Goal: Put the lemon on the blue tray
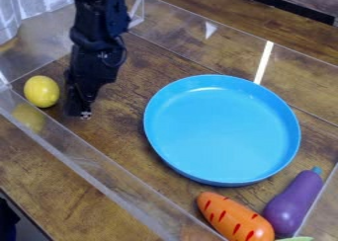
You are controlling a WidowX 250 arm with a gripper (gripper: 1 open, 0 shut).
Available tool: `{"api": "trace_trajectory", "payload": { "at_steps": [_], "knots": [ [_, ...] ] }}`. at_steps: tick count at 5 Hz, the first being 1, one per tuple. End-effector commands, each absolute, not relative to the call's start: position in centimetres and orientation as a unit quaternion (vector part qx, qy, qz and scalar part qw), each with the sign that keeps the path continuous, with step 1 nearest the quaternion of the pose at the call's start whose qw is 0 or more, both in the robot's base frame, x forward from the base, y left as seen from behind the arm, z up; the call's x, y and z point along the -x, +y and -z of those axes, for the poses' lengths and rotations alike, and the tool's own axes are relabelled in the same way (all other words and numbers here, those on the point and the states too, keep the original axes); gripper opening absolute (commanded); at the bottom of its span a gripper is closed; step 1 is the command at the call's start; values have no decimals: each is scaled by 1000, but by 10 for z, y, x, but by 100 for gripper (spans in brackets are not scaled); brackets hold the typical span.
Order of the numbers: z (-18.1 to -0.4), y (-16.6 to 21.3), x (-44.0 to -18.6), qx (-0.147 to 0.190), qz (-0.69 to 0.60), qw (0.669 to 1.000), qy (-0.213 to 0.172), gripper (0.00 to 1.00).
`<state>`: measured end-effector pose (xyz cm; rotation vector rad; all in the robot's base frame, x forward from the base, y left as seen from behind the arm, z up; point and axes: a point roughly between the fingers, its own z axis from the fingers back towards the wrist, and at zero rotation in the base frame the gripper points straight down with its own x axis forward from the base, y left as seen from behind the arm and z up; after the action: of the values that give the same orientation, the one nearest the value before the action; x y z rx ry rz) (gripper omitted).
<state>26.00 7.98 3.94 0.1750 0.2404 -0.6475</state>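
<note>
Down at the near edge, around five o'clock, the carrot [235, 217] and the eggplant [295, 200] lie side by side, touching or nearly so, just clear of the tray [218, 156]. Neither matters here.

Moving up, the tray fills the right of centre, round, blue, low-rimmed, and nothing sits in it. A bright streak of reflected light runs off its far rim at about one o'clock.

Over at nine o'clock, the lemon [42, 91] sits on the wooden table [132, 151], well apart from the tray. Just beside it, toward three o'clock of the fruit, the gripper [81, 112] points steeply down with its jaws pressed together on nothing; tips are at or just above the wood, and there's a visible sliver of table between them and the lemon. So the fruit is not in hand yet.

How will it handle? It looks like a small, smooth plastic toy: probably light, stiff and rather slick, and rounded enough to roll away if nudged. My call is that the best hold is across its short middle, fingers either side of the widest part, coming from above so it can't squirt out.

A clear barrier [79, 156] runs along the table's edge. Labels, brands, writing: none that I can read anywhere.
</note>
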Motion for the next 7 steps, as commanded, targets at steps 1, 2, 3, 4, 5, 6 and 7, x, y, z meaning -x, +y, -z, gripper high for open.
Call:
{"api": "trace_trajectory", "payload": {
  "at_steps": [1,2,3,4,5,6,7],
  "knots": [
    [-63,68,-269,-110,364,921,89,0],
    [-84,64,-274,-119,387,910,90,0],
    [-116,57,-280,-139,409,897,96,0],
    [-138,41,-280,-150,384,905,107,0],
    [-127,52,-274,-146,354,918,105,100],
    [-119,62,-271,-145,372,911,102,100],
    [-108,72,-272,-139,334,927,103,100]
  ]
}}
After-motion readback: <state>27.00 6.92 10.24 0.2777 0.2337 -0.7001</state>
